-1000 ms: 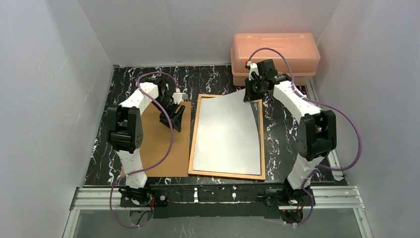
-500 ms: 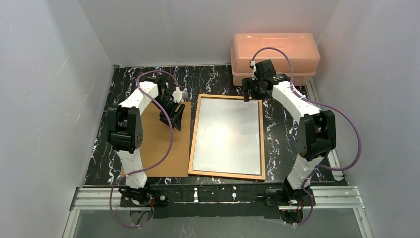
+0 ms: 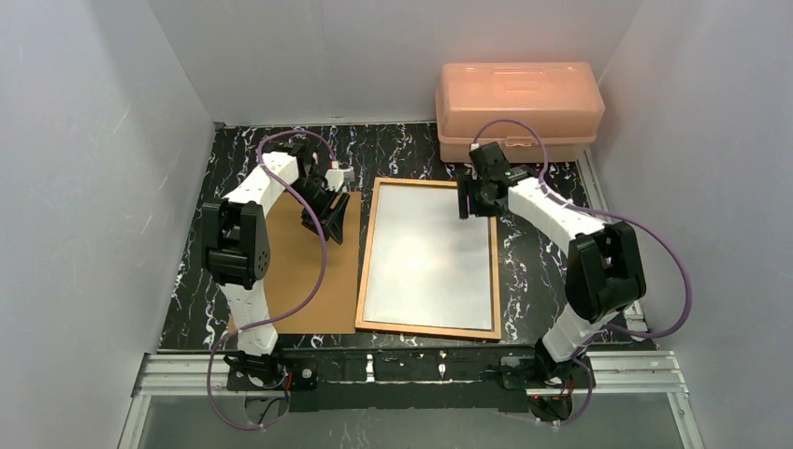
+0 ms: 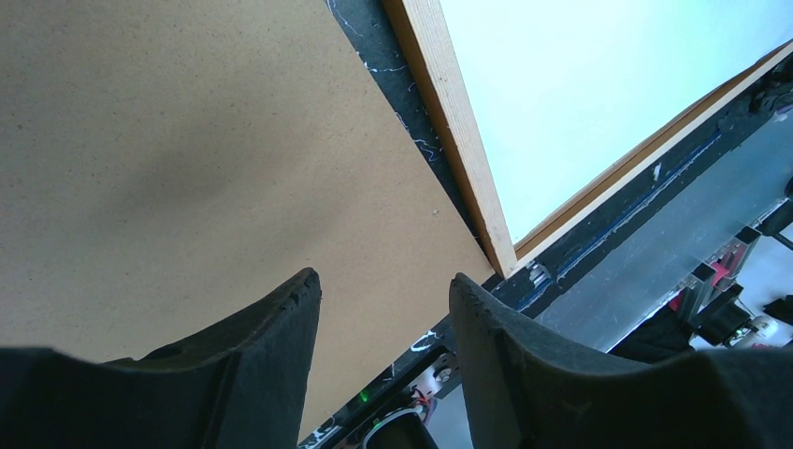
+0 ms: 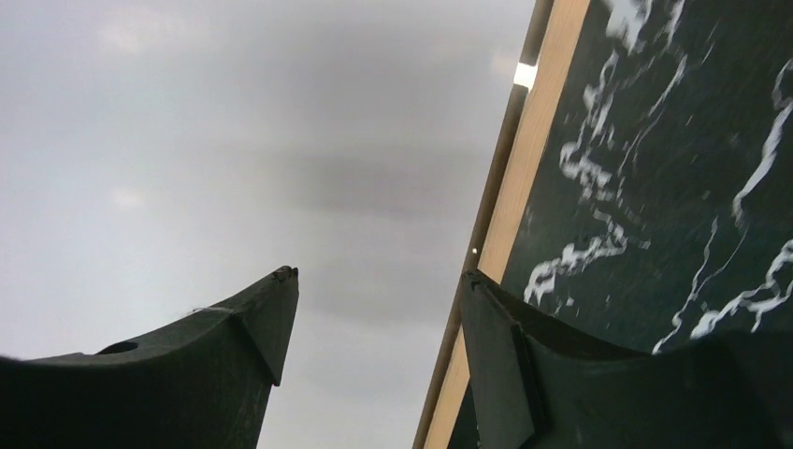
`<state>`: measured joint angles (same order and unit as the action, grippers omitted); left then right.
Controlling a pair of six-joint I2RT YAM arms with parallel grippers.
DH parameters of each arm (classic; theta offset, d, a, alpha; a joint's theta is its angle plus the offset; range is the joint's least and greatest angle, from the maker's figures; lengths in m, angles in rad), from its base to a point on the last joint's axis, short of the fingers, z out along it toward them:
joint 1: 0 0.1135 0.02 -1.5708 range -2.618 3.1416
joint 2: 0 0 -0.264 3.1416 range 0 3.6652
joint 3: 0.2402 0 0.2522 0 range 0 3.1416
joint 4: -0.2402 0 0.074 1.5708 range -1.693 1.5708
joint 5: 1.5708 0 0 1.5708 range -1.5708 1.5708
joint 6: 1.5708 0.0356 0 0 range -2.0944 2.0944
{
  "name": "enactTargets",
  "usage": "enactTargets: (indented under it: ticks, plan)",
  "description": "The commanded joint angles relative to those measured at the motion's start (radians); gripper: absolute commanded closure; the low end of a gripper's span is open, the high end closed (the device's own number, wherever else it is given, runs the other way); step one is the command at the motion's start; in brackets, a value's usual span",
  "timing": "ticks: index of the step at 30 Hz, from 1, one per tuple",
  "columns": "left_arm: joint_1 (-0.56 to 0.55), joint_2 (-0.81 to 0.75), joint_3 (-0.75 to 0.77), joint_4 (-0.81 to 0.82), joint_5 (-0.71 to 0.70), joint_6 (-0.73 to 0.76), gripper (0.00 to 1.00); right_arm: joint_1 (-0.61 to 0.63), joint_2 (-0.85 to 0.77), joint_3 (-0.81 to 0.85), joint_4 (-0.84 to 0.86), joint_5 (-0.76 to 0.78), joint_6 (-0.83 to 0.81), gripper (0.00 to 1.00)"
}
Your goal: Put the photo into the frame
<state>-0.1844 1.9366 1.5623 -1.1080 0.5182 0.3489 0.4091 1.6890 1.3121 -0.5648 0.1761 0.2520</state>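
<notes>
photo [image 3: 430, 248] lies white side up inside the frame [image 4: 451, 122], seemingly flat. your right gripper [image 5: 379, 281] hangs open and empty over its far right corner, and the left gripper [image 4: 383, 281] sits open and empty over the brown board [image 4: 187, 140]. if you drag the right one sideways, a finger could snag the paper's edge and lift it out. no writing is readable.

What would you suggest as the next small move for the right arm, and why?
Probably lower the right gripper and press the photo flat at its far right corner. It lies white side up inside the frame, the gripper's jaws are open and empty, and it hangs just above that corner beside the frame's right rail. Whether the corner is fully seated I cannot tell.
</notes>
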Motion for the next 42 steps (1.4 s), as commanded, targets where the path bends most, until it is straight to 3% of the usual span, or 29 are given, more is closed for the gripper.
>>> enactTargets:
  ticks: [1, 14, 32, 42]
  plan:
    - [-0.012, -0.041, 0.022, -0.032, 0.033, -0.001, 0.48, 0.005, -0.106, -0.14, -0.003, 0.03, 0.112, 0.29]
    - [-0.089, 0.017, -0.059, 0.089, -0.012, -0.046, 0.52, -0.003, -0.311, -0.468, 0.05, -0.235, 0.235, 0.27]
    - [-0.134, 0.085, -0.052, 0.145, -0.026, -0.082, 0.61, -0.159, -0.352, -0.508, 0.064, -0.367, 0.188, 0.26]
    - [-0.142, 0.116, -0.053, 0.162, -0.024, -0.088, 0.68, -0.164, -0.313, -0.537, 0.109, -0.418, 0.19, 0.26]
